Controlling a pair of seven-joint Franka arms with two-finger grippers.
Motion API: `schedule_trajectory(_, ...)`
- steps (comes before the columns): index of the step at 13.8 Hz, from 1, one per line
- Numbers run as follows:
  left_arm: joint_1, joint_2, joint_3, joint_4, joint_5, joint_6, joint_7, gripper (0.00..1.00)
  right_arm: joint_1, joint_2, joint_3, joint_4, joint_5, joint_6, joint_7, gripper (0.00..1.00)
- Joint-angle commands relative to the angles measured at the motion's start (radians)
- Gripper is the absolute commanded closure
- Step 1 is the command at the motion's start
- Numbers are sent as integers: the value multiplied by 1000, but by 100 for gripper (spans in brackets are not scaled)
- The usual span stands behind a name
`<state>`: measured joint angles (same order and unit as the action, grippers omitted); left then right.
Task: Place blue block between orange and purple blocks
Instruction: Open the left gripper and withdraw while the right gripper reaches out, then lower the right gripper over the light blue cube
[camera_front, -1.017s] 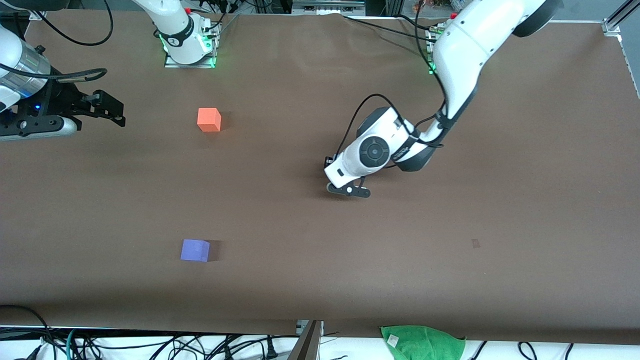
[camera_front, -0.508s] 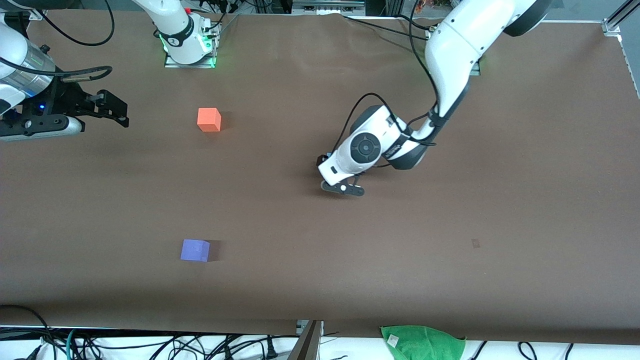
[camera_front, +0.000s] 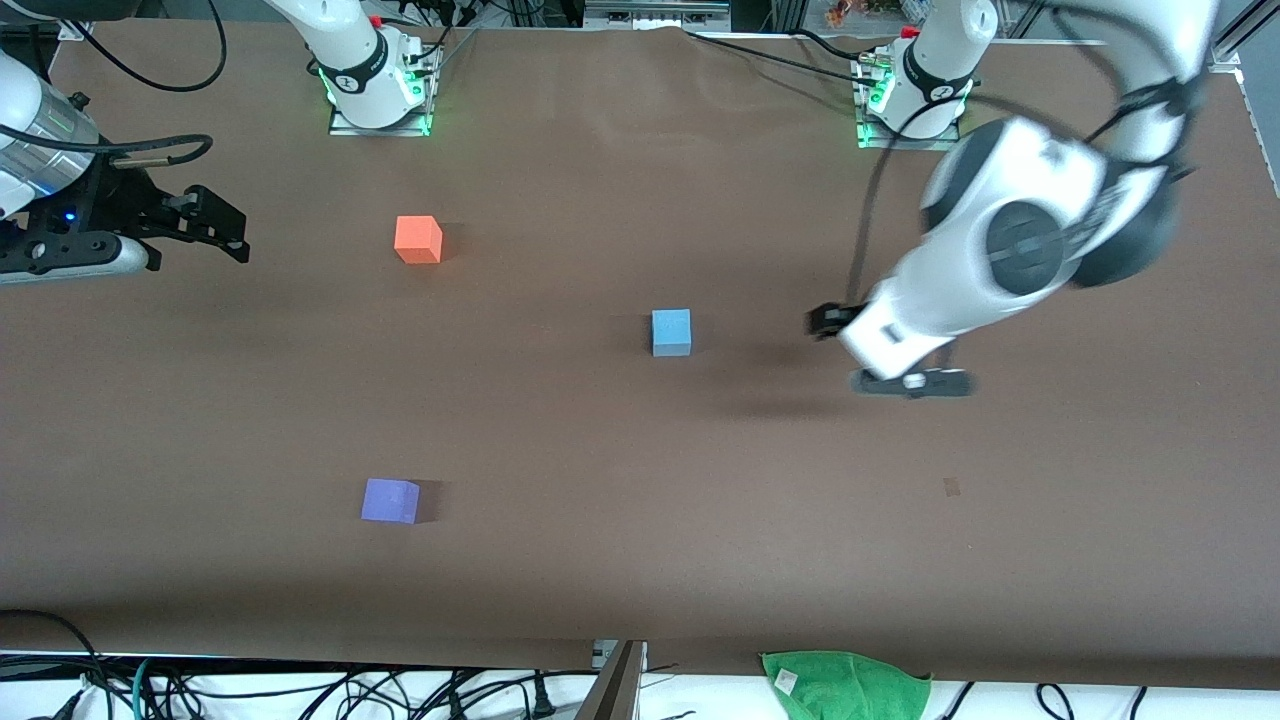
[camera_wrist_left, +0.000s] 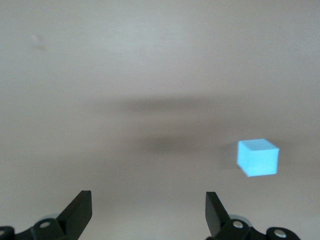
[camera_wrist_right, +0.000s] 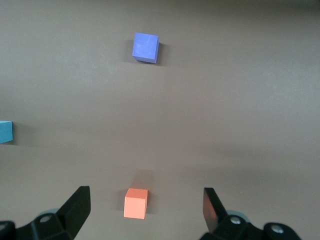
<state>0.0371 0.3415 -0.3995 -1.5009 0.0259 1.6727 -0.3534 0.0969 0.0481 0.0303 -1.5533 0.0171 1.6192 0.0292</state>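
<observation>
Since the earlier frames the left arm has swung away toward its own end of the bench, uncovering the blue block (camera_front: 671, 332), which lies free on the brown bench (camera_front: 640, 560) with nothing touching it. It sits well apart from both partners, toward the left arm's end, nearer the front camera than the orange block (camera_front: 418, 239) and farther from it than the purple block (camera_front: 390, 500). The left gripper (camera_front: 908, 381) hangs over bare bench beside the blue block, its fingers (camera_wrist_left: 80, 212) spread and holding nothing. The right gripper (camera_front: 190, 220) waits over the right arm's end of the bench, fingers (camera_wrist_right: 77, 207) likewise spread and empty. By judgement, the step in hand is the left arm's retreat from the blue block, now released but not yet in the gap; the next move calls for the right gripper grasping the cube and carrying it toward the right arm's end, onto the line joining orange and purple
</observation>
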Motion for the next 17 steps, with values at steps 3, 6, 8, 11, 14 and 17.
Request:
schedule_trajectory(3, 194, -221, -5, -27, -3, -203, 189, 0, -11, 51, -4, 12, -3, -10, -11, 1)
schedule_trajectory(6, 308, -230, -4, 22, 0, -278, 414, 0, 3, 133, 3, 13, -2, -4, 5, 1)
schedule_trajectory(8, 351, -231, -12, 18, 6, -274, 473, 0, 23, 191, 8, 16, -2, 8, 43, 1)
schedule_trajectory(11, 301, -257, 7, -10, 23, -248, 470, 0, 121, 239, 8, 4, 7, 82, 51, 1)
schedule_trajectory(14, 152, -315, 165, -77, 48, -207, 446, 0, 266, 301, 8, 10, 79, 172, 255, 1)
schedule_trajectory(17, -15, -401, 347, -186, 34, -108, 403, 0, 446, 398, 7, 13, 78, 333, 508, 1)
